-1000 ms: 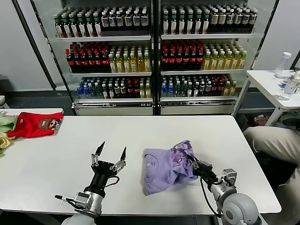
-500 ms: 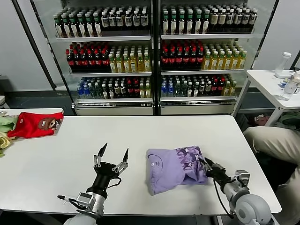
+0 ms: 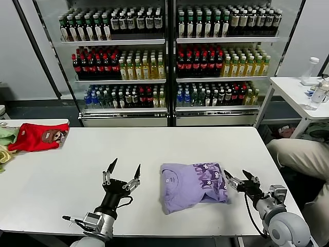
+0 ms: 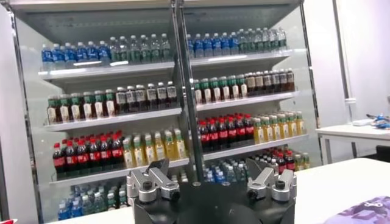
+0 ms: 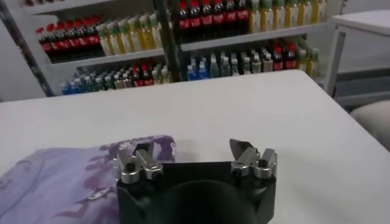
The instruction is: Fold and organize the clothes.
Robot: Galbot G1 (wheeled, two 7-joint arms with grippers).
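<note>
One light purple T-shirt [image 3: 193, 184] lies folded on the white table [image 3: 61, 170], right of the middle of the head view; dark purple figures show on its right part (round neck on the left); the right gripper [image 3: 238, 178] sits just beside it, fingers wide apart; the left gripper [image 3: 123, 167] waits lower left of center, also spread wide.

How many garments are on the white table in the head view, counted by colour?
Lavender T-shirt, folded, between the pincers: 1
Red garment, far left end: 1
Green cloth, cut off at the left edge beside the red one: 1
Yellow cloth, at the left edge below the green one: 1
Total: 4
</note>
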